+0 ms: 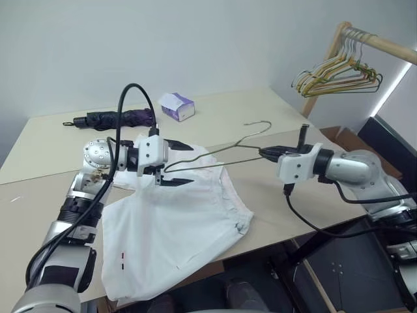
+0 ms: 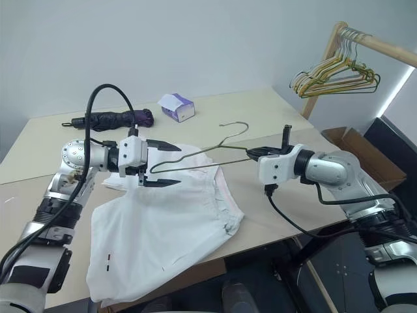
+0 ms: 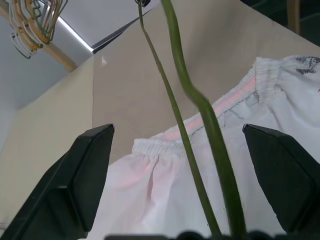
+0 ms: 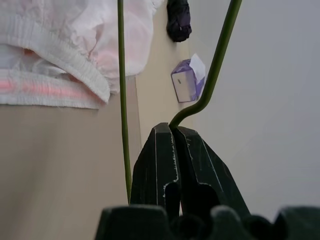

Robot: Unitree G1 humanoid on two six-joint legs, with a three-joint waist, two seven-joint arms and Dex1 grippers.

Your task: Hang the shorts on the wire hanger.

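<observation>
I see the wire hanger [image 1: 225,153] held level above the counter [image 1: 273,111], hook pointing away from me. My right pincer [image 1: 267,154] is clamped tight on its right shoulder. My left pincer [image 1: 174,163] stands wide, one finger on either side of the hanger's left end, not gripping it. The shorts [image 1: 172,228] lie flat on the near-left part of the counter, waistband under the hanger, one leg over the near edge. Far left: a folded umbrella [image 1: 114,119], a tissue box [image 1: 177,106]. Far right: a rack of bunched hangers [image 1: 339,75].
</observation>
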